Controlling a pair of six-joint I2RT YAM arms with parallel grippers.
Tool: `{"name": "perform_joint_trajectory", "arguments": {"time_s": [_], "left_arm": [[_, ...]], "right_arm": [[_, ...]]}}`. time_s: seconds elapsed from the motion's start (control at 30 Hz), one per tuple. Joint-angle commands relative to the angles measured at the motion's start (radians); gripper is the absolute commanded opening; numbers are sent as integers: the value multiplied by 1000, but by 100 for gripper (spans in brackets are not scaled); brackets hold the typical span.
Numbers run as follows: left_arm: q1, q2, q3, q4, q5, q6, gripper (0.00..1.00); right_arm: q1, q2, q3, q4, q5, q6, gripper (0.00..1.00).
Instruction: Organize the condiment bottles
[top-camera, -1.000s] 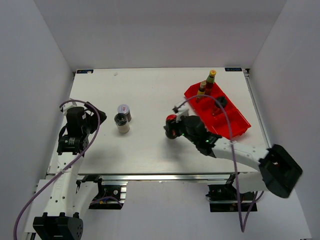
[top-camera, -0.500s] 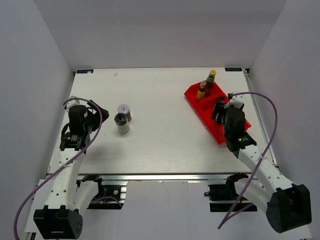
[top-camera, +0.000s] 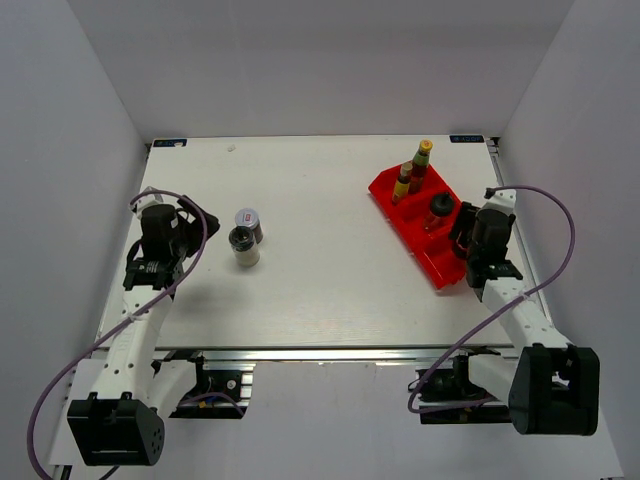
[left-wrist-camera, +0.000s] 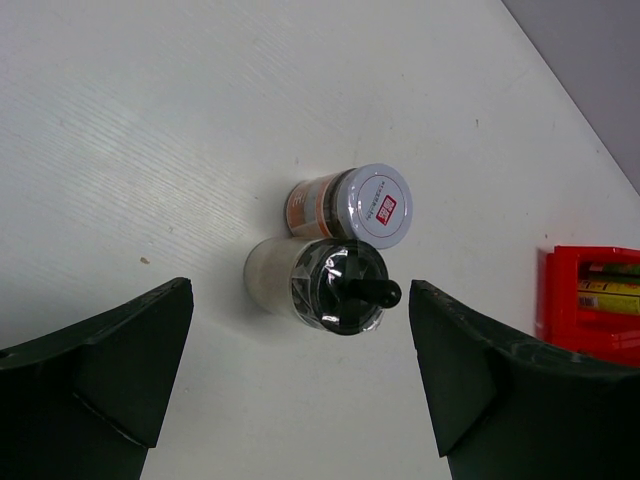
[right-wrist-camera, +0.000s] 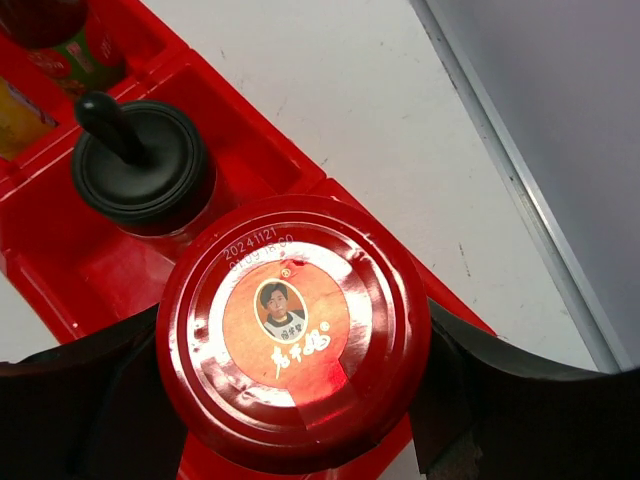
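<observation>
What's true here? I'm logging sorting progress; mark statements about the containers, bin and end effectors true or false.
The right end effector grips the round red-lidded jar. True.
A white-lidded jar and a black-capped glass shaker stand side by side on the white table. True.
The slim dark sauce bottles lie on that table. False: both stand in the red plastic bin, beside a second black-capped shaker.
The left end effector is shut. False: open, holding nothing.

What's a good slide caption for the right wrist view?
Right pincer holding the red-lidded jar at the red bin, beside a black-capped shaker.
</observation>
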Motion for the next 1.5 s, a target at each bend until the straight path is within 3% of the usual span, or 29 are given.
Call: {"name": "perform_joint_trajectory", "arguments": {"time_s": [0.0,0.23,0.4,0.5,0.53,0.77,1.1,1.17,1.23,1.33,1.43,1.47], "left_arm": [[0,9,5,43,12,10,98],[0,13,-24,87,38,12,98],[0,17,-40,98,41,15,98],[0,15,-46,101,39,15,98],[0,17,-46,101,41,13,98],[0,6,-41,86,39,18,98],[0,-6,6,-27,-13,-14,98],[0,-13,8,-37,-14,-23,98],[0,-23,9,-52,-21,-28,98],[0,-32,22,-92,-37,-39,98],[0,-49,32,-124,-47,-45,98],[0,-52,35,-144,-47,-46,98]], "right_arm": [[-6,31,2,227,-4,-7,28],[-30,146,-50,446,4,-4,31],[-72,190,-53,471,10,-5,32],[-72,192,-67,474,13,-11,43],[-72,190,-69,473,33,-2,53],[-74,146,-47,413,-19,-1,89],[-72,-57,97,152,-85,1,89],[-68,-104,126,75,-159,12,89],[-43,-123,177,14,-231,16,89],[111,-117,203,-36,-242,-30,89],[433,-53,223,-36,-196,-79,89],[488,-23,229,-33,-203,-79,89]]}}
